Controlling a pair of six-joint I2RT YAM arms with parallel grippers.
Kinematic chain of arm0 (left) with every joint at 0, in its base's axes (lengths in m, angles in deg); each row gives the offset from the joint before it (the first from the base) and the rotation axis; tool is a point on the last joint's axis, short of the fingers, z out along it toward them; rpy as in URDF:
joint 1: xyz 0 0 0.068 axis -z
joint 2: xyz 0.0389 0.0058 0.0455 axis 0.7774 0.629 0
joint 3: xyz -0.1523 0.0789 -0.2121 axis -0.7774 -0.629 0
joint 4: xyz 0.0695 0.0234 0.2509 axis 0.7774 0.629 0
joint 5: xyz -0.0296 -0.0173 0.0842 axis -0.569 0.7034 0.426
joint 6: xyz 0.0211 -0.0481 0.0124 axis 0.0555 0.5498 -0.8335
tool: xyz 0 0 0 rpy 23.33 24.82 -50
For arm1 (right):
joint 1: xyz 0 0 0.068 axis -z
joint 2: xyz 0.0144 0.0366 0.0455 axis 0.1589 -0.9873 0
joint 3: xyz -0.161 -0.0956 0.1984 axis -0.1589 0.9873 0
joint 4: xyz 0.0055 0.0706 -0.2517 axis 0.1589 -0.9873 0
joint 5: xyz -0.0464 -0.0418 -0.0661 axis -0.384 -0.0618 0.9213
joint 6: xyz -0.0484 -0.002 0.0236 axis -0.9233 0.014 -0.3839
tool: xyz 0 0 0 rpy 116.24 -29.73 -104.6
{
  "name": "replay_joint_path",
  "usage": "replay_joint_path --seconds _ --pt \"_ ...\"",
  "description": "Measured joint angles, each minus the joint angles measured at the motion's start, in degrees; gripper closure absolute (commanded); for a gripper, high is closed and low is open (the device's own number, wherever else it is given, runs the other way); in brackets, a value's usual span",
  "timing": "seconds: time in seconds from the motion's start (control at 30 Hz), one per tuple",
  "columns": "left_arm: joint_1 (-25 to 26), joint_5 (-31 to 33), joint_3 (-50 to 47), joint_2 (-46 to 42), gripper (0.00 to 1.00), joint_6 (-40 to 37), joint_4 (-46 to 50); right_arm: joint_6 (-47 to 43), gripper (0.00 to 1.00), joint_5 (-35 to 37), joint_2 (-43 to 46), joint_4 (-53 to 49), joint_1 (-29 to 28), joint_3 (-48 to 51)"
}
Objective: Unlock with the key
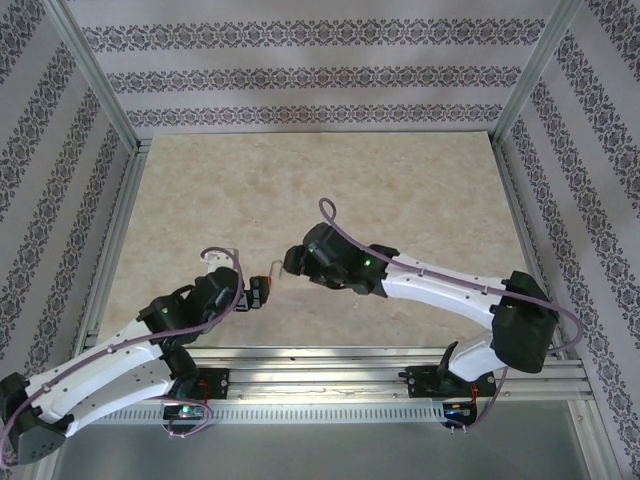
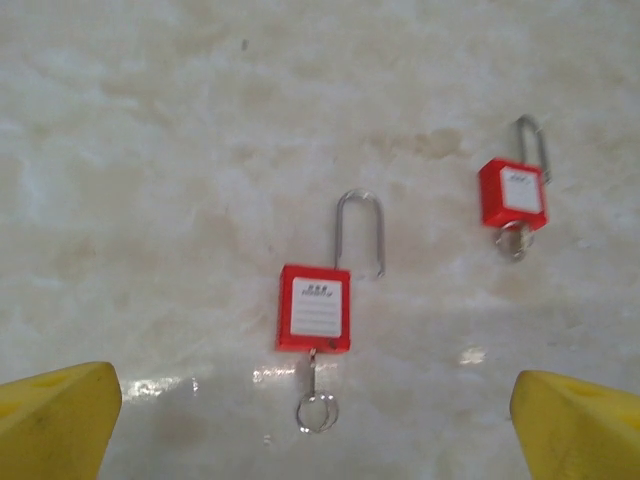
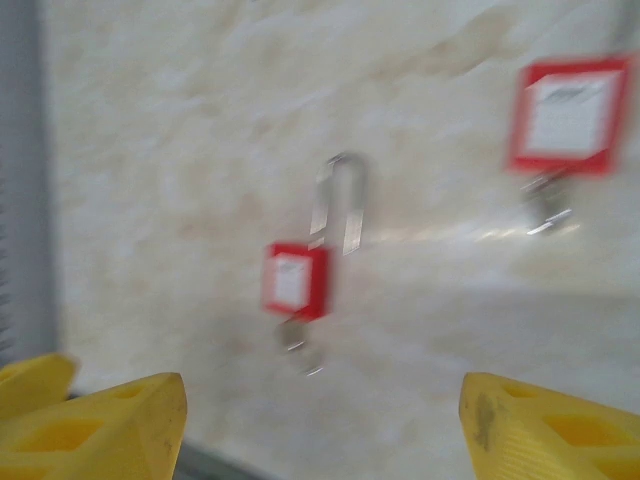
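My left gripper (image 2: 318,428) gapes wide and empty. The nearer red padlock (image 2: 313,310) lies on the table (image 2: 150,150) dead ahead, shackle pointing away, key (image 2: 312,368) toward me. My right gripper (image 3: 330,430) is spread too, holding nothing.

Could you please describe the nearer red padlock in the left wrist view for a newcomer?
On the marble tabletop, look between the yellow fingers of the left gripper. The nearer padlock lies centre-view, its key ring toward the camera. The farther padlock sits up to its right, looking smaller.

Left arm (image 1: 110,355), right arm (image 1: 440,285) inward, jaws spread
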Motion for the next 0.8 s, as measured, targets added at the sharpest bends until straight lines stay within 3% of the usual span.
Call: replay_joint_path --seconds 0.13,0.3,0.5,0.8 --pt "-3.9 -7.1 -0.1 8.4 0.0 -3.0 -2.1 -5.4 0.3 3.5 -6.8 -7.7 4.8 -2.2" --pt "-6.5 -12.1 0.0 17.1 0.05 -6.1 -4.3 -10.7 0.3 5.4 -17.9 -13.4 5.6 -10.4" --pt "-9.5 -14.8 0.0 20.0 0.08 -7.2 -7.4 -14.7 0.33 5.9 -23.2 -15.6 6.4 -17.2" --pt "-9.9 -16.7 0.0 23.3 0.09 -7.2 -12.5 -16.8 0.39 6.6 -27.6 -16.6 8.2 -18.0"
